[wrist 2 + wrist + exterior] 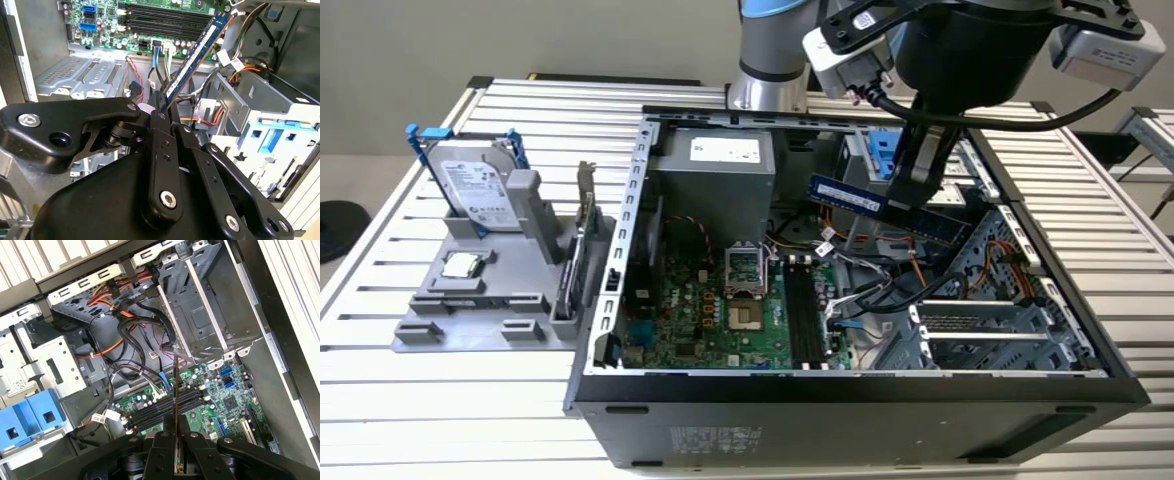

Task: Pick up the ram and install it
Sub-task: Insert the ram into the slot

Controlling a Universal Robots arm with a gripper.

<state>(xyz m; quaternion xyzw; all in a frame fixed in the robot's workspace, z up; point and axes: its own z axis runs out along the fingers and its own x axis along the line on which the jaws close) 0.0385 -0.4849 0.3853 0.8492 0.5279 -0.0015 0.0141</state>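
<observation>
The ram [854, 197] is a long, narrow blue board with a pale label. It hangs tilted above the open computer case, over the cables beside the drive bays. My gripper [909, 207] is shut on it near its middle. In the second wrist view the ram [197, 47] juts out from my gripper [163, 107] toward the motherboard. In the first wrist view the ram [176, 400] is edge-on, a thin line rising from my gripper [176, 442]. The black memory slots [807, 320] [165, 17] [165, 407] lie on the green motherboard, well apart from the ram.
Loose cables [881, 280] and a metal drive cage [987, 330] lie under and beside the ram. A grey power supply [714, 170] fills the case's far corner. At the exterior view's left, a grey stand [480, 310] holds a hard drive [474, 190], a chip [460, 265] and a card [580, 250].
</observation>
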